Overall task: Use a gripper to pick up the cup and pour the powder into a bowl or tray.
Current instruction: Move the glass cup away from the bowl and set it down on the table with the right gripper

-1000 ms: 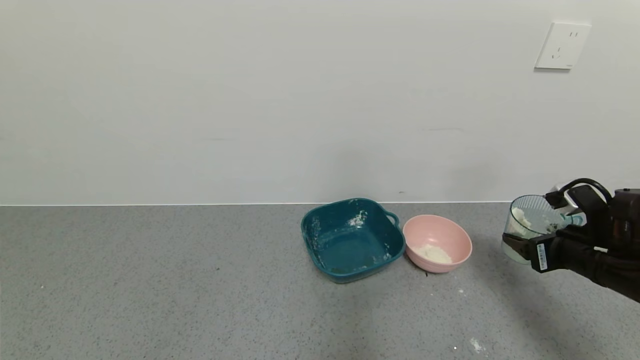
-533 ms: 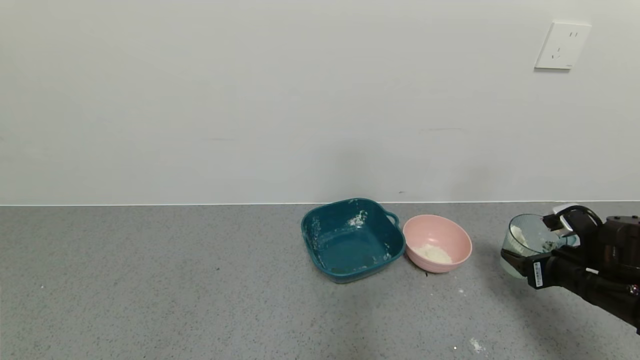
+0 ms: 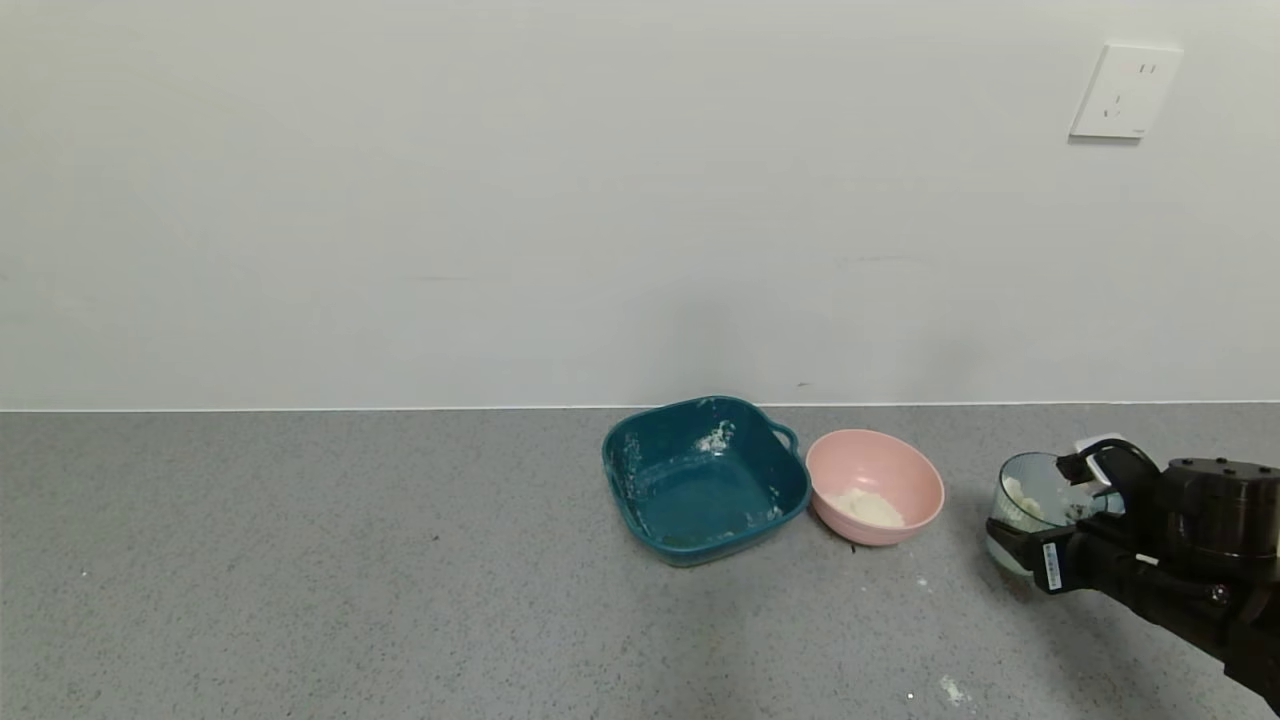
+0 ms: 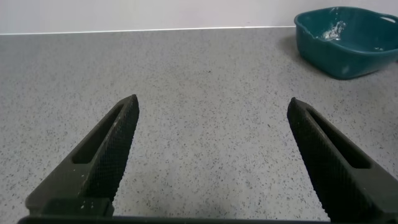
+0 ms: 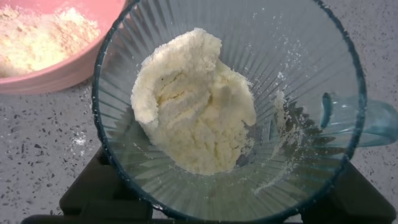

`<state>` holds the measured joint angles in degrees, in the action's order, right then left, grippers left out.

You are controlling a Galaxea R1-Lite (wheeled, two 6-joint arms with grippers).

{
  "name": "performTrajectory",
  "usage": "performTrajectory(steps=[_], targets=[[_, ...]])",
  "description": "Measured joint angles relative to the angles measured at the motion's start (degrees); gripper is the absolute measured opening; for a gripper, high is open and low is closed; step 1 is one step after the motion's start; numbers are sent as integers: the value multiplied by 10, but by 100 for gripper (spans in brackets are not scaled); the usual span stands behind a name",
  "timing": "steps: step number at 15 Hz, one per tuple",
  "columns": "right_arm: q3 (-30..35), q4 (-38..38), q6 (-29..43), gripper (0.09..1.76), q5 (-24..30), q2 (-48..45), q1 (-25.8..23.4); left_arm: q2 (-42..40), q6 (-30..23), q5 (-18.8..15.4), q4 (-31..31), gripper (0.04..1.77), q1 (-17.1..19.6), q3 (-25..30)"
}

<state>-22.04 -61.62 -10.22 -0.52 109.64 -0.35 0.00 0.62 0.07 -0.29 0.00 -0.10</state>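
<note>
Right gripper, clamped on the cup, has sunk lower beside the pink bowl — powder unpoured, so it's setting down or re-aiming.

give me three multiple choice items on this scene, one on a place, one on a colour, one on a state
1. Where is the pink bowl?
A. right of the teal dish
B. left of it
C. inside it

2. What colour is the powder in the cup?
A. brown
B. cream-white
C. green

3. How is the left pincer?
A. shut on a spoon
B. open, holding nothing
C. shut on the dish

Key: 1 A, head view shows the bowl beside the dish's right rim. 2 B, right wrist view shows a pale clump. 3 B, its fingers stand apart over bare counter.
</note>
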Motion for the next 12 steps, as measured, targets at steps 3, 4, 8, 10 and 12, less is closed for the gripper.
performTrajectory(steps=[3,4,8,10,12], targets=[[3,-15,0,134,0,22,0,0,0,0,0,172,0,0],[4,-15,0,134,0,26,0,0,0,0,0,172,0,0],[3,-17,-1,134,0,33,1,0,0,0,0,172,0,0],[4,-18,-2,134,0,34,1,0,0,0,0,172,0,0],[4,-18,-3,139,0,33,1,0,0,0,0,172,0,0]])
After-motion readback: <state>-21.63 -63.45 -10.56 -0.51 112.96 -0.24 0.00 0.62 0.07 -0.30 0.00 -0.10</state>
